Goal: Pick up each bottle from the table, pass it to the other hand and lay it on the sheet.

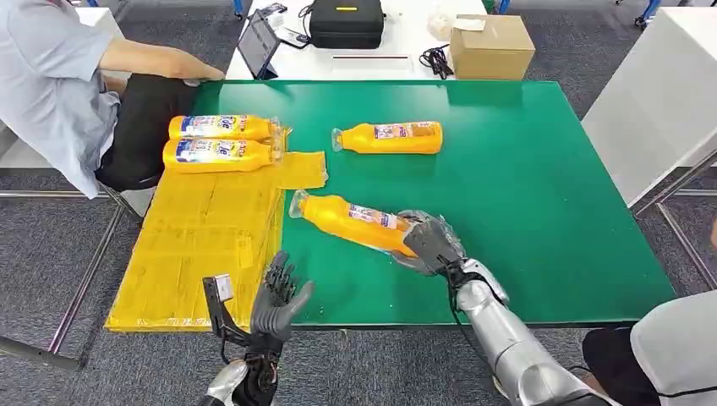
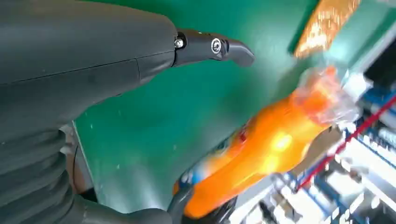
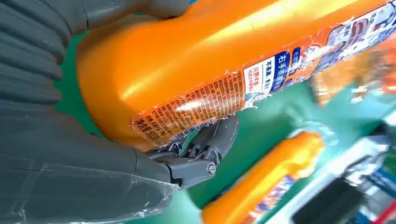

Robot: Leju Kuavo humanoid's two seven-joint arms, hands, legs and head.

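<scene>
On the green counter [image 1: 524, 169], the right robot hand [image 1: 429, 245] is clamped round the base of an orange bottle [image 1: 351, 220], its cap aimed toward the waiting left robot hand [image 1: 279, 296], fingers apart for the pass, beside the yellow sheet [image 1: 203, 237] already carrying two bottles [image 1: 221, 142].

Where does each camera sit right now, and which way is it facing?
Head view: high on the body, looking down at the green table; both arms show, right hand on the held bottle.
Left wrist view: behind the open left hand, facing that bottle.
Right wrist view: behind the right hand, close on the bottle.
All three share this bottle.
</scene>
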